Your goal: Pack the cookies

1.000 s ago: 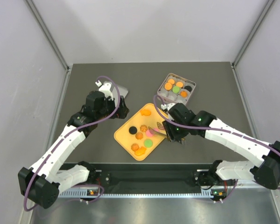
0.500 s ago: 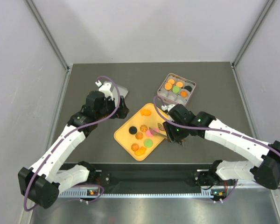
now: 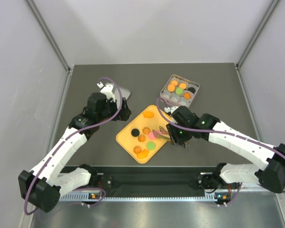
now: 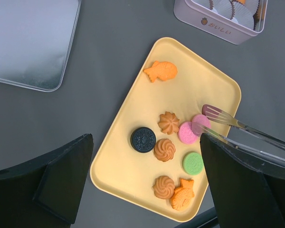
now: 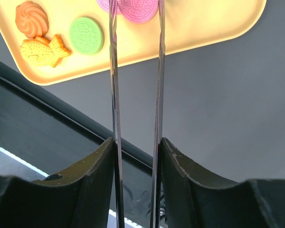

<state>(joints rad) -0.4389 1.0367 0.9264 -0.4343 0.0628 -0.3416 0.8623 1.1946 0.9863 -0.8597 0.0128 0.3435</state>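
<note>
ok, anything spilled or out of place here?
Nothing spilled or damaged. One oddity: the two pink cookies lie edge to edge, maybe overlapping, on the tray. The tongs straddle one of them, so a grab might drag both. The tray sits diagonal to the table edges.

left gripper [image 4: 146, 142] spread wide, hovering | right gripper [image 5: 137, 145] clamped on tongs [image 5: 158, 71]
</note>
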